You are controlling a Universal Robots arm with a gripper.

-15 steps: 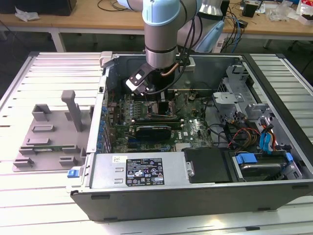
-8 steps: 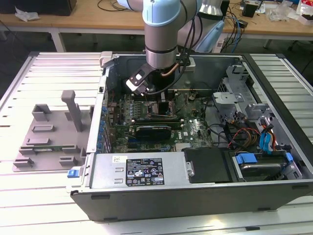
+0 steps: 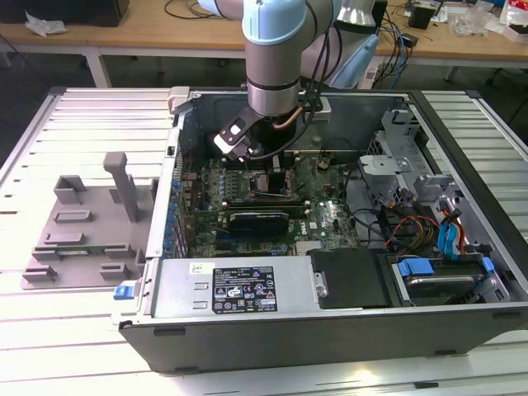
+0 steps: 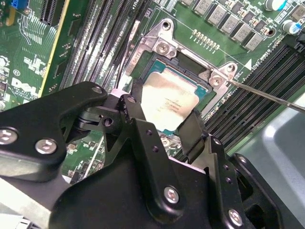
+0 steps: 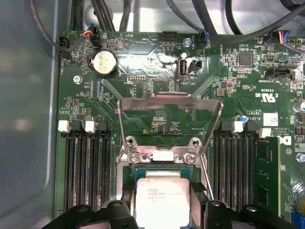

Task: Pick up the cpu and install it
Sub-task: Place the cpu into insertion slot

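The cpu [image 4: 167,98], a flat square chip with a shiny silver top, sits level in the black motherboard socket [image 4: 190,64], inside its metal frame. My gripper [image 4: 164,114] reaches down over it with one black finger against each of two opposite edges of the chip. In the first wrist view the cpu [image 5: 162,202] lies between the two fingers [image 5: 127,193], just below the raised load plate [image 5: 169,102]. In the exterior view the arm [image 3: 272,58] stands over the open computer case, and the gripper [image 3: 266,169] is low above the motherboard.
A grey plastic tray [image 3: 82,223] with slots lies outside the case at the exterior view's left. Around the socket are memory slots [image 5: 88,167], the thin latch lever [image 4: 267,95] and a coin battery [image 5: 105,62]. The power supply [image 3: 239,285] and drive cage [image 3: 437,231] fill the case's near side.
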